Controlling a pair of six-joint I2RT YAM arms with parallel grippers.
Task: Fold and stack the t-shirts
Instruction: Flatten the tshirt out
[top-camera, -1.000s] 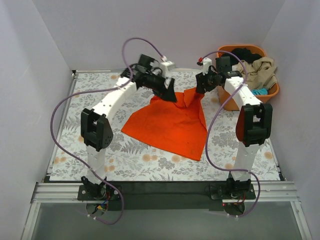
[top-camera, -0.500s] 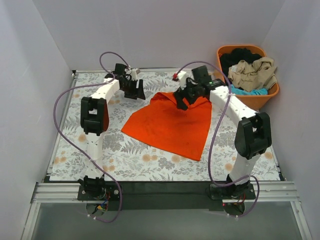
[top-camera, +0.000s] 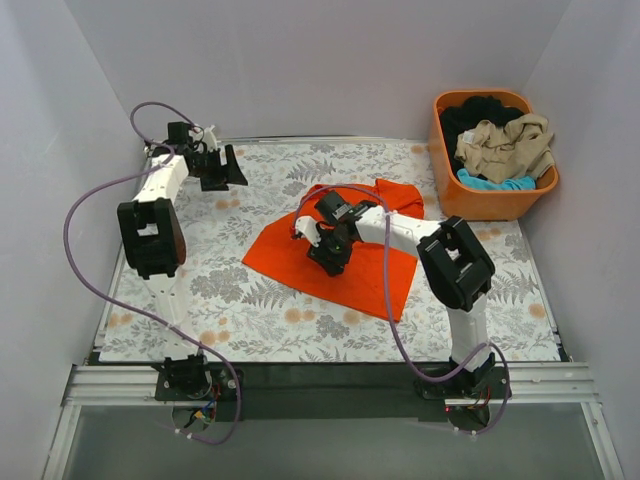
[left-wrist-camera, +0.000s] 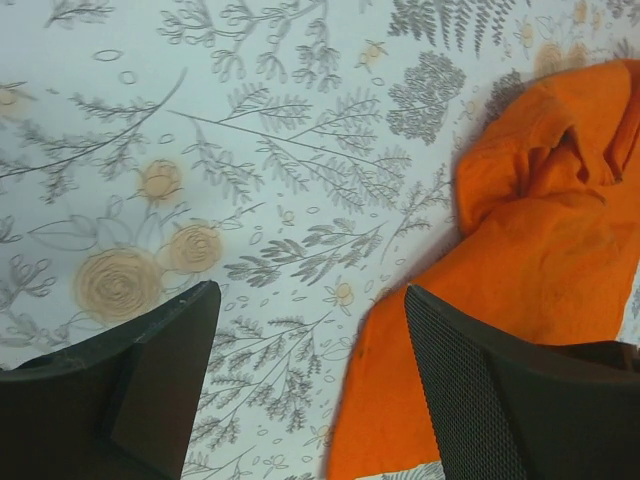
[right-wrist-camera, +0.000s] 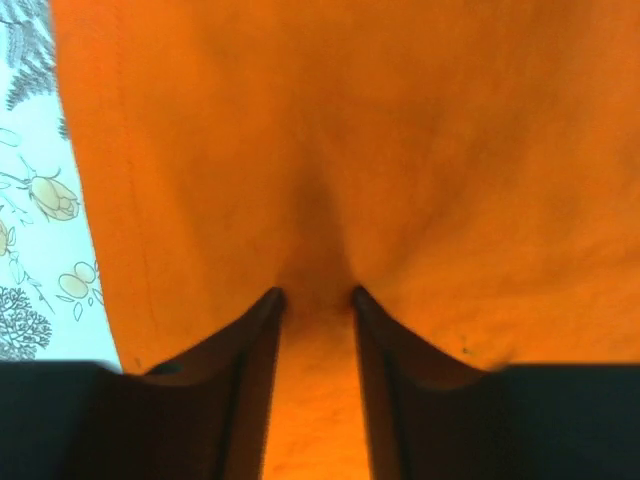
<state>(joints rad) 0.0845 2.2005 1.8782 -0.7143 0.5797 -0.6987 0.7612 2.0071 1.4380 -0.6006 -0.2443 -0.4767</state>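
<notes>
The orange t-shirt (top-camera: 365, 250) lies partly spread on the flowered table, its far edge bunched and turned over near the back right. My right gripper (top-camera: 330, 255) is down on the shirt's middle-left part. In the right wrist view its fingers (right-wrist-camera: 262, 330) stand close together with orange cloth (right-wrist-camera: 320, 150) not yet pinched between the tips. My left gripper (top-camera: 222, 170) is open and empty over bare table at the far left. In the left wrist view it (left-wrist-camera: 310, 310) hovers beside the shirt's edge (left-wrist-camera: 540, 260). Beige (top-camera: 505, 145), black (top-camera: 485, 108) and turquoise (top-camera: 495, 183) t-shirts lie in the basket.
The rigid orange basket (top-camera: 470, 205) stands at the back right corner, close to the shirt's far right end. White walls close the table on three sides. The table's flowered cover (top-camera: 230, 300) shows at the left and along the near edge.
My left gripper has let go of the shirt and swung to the far left. My right gripper has moved left and nearer, down onto the shirt, leaving the far edge folded over.
</notes>
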